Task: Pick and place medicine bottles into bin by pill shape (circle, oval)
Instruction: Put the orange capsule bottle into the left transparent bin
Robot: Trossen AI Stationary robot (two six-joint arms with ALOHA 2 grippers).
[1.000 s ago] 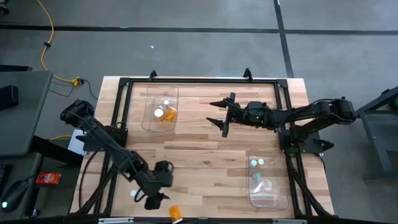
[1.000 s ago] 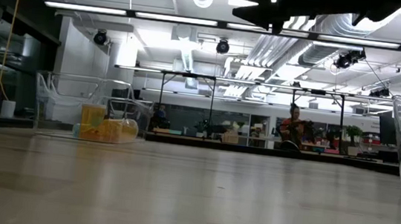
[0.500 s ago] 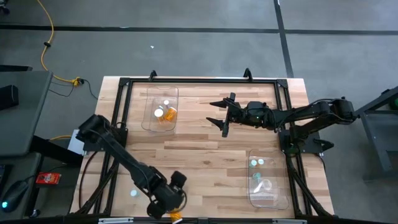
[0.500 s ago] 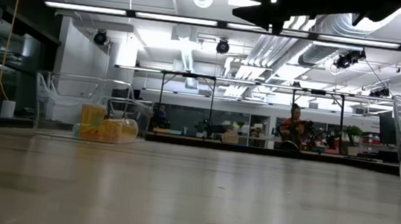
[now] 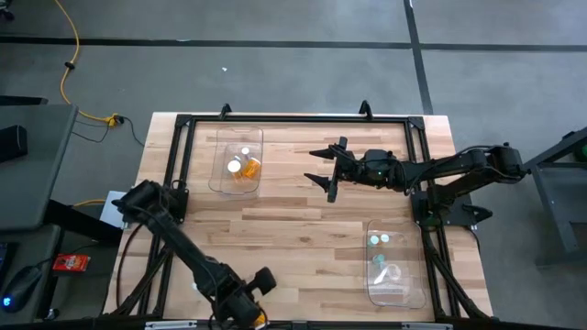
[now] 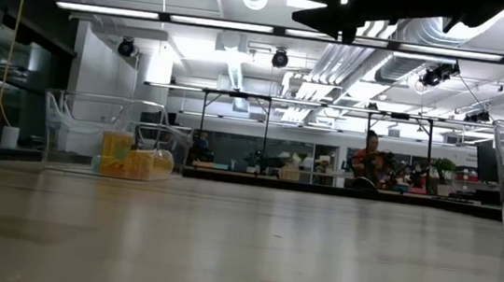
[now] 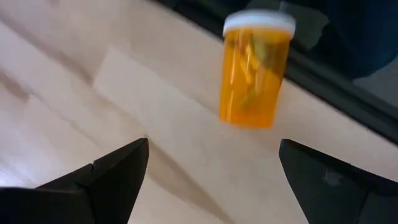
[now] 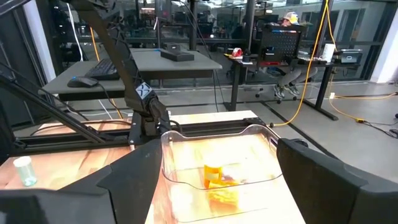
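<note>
Two clear bins on the wooden counter. Far-left bin holds an amber bottle w/ white-capped bottles beside it; the low view shows the amber in that bin too. Near-right bin holds pale/teal-tinted bottles, exact count unclear. Left gripper sits at the counter's near edge, jaws wide open & empty; in its wrist view an amber medicine bottle, white cap, pills inside, lies on its side on the wood ahead of the fingertips, beyond the gap, not touched. One small pale bottle stands on the counter near the left arm. Right gripper hovers over the counter's far middle, just right of the far-left bin, jaws spread wide, nothing held.
</note>
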